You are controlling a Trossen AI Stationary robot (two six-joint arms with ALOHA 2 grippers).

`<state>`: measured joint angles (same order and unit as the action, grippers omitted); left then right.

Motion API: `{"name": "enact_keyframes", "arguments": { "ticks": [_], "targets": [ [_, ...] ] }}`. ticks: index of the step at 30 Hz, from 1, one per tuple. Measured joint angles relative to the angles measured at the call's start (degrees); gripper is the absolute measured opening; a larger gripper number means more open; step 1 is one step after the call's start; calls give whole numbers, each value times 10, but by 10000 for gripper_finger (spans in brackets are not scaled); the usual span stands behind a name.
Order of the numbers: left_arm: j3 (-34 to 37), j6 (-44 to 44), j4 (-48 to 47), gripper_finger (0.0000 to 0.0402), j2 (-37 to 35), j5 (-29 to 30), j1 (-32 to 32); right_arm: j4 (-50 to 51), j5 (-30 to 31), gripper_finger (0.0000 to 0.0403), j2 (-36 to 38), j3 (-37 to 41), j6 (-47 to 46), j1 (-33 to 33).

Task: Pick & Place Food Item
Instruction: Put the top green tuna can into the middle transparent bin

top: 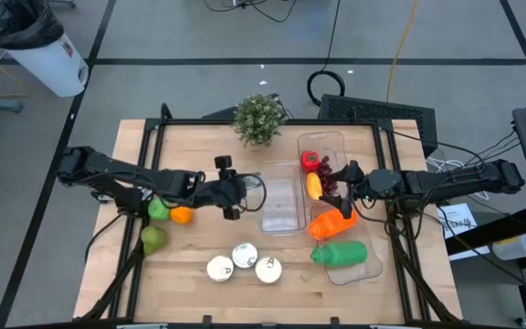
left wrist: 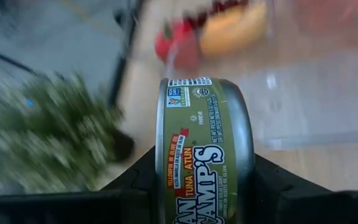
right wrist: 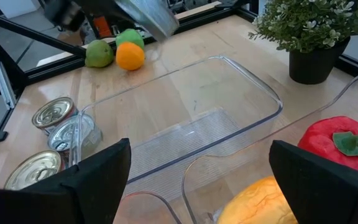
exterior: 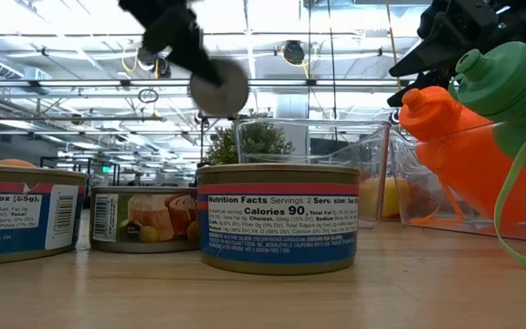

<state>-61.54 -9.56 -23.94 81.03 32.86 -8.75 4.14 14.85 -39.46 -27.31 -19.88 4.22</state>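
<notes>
Tuna can (left wrist: 204,149) on edge in left pincer (left wrist: 197,186), axis horizontal.

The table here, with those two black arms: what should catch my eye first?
Most striking is the tuna can that the left gripper holds clamped in the air, beside the empty clear tray at mid-table. Three more cans stand near the front edge. On the right, the right gripper hangs open over trays with a red pepper, an orange bottle and a green bottle.
</notes>
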Motion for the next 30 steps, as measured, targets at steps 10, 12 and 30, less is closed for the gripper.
{"name": "enact_keyframes", "arguments": {
  "ticks": [10, 12, 30],
  "targets": [
    [-2, -251, 172, 150, 103, 55, -47, 0, 0, 361, 0, 0, 0, 0],
    [-2, -283, 212, 151, 137, 66, -48, 0, 0, 361, 0, 0, 0, 0],
    [-3, -258, 307, 210, 240, 67, -18, 4, 0, 361, 0, 0, 0, 0]
  ]
}}
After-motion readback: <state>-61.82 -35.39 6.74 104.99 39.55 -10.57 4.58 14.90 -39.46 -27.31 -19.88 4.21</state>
